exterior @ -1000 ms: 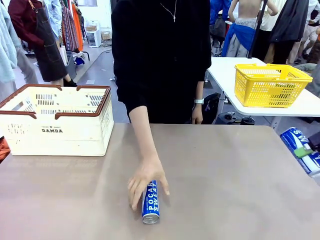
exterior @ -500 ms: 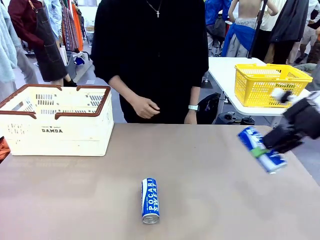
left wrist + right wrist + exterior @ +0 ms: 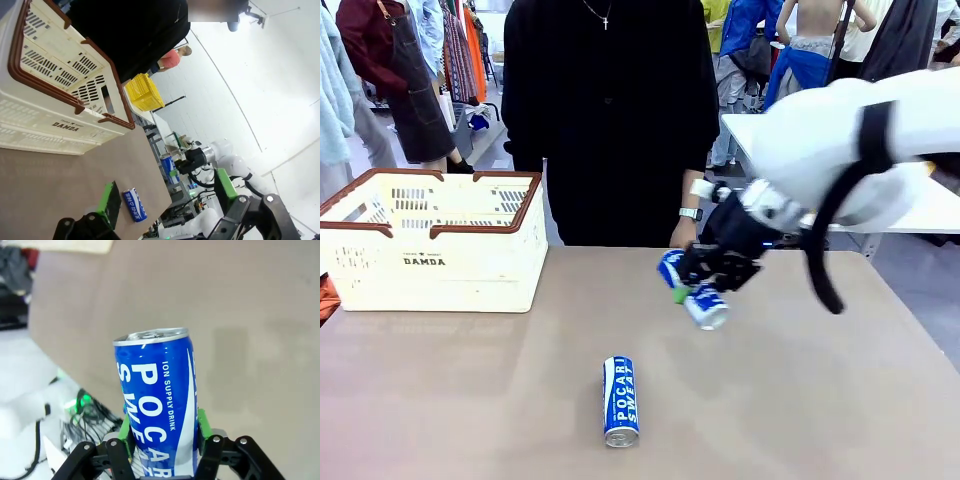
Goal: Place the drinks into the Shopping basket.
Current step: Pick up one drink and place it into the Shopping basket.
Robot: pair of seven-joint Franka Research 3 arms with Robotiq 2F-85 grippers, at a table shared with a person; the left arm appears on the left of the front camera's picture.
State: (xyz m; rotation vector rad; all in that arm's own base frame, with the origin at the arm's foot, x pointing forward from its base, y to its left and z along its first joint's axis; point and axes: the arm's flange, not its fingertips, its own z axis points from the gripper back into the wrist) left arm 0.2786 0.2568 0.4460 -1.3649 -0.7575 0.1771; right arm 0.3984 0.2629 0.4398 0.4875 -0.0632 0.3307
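Tabletop (image 3: 800,400) tan, matte, one can (image 3: 621,400) lying; hung clothes (image 3: 460,50) in bkgd.

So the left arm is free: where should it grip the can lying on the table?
Probably around the middle of the lying can, coming from straight above, jaws closing on its two long curved sides. It lies on its side with the silver top toward the robot.

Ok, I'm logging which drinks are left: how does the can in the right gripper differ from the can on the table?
The held can is clamped in the right gripper above the table; the table can lies free on it. The held can hangs tilted, silver end lowest; the table can lies flat on its side. Both are blue-and-white POCARI SWEAT cans, outside the Shopping basket.
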